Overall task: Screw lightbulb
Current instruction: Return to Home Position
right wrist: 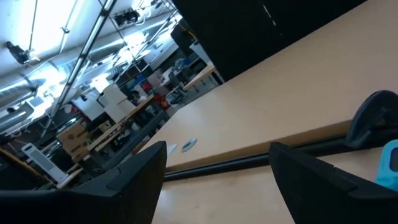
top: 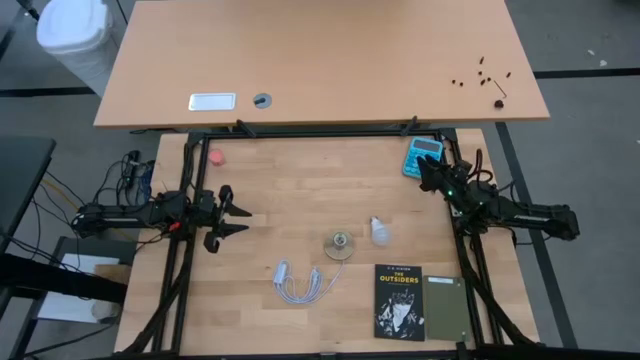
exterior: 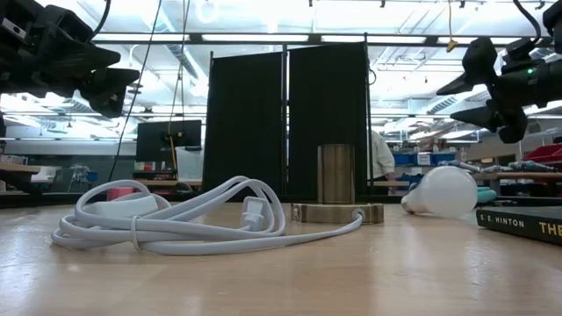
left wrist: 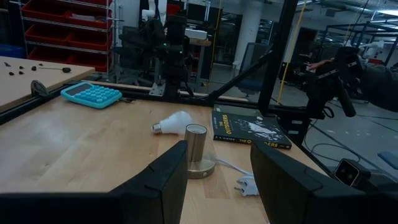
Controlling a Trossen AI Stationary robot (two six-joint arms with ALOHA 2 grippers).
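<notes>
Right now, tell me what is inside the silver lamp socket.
Nothing sticks out of the socket, and its top is open. The lightbulb lies on its side beside it, apart. The bottom of the socket's bore is hidden by its wall.

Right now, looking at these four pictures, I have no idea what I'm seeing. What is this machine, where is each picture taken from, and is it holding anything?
It is a robot with two dark arms, each ending in a two-fingered tool. One picture looks down from above, one looks level across the table, and two come from cameras on the arms' wrists. On the wooden table a white lightbulb lies on its side, close to a silver lamp base but not in it. There are also a coiled white cable, a black book and a blue calculator. The left tool hangs open at the table's left side, and the right tool is open near the calculator. Neither holds anything.
</notes>
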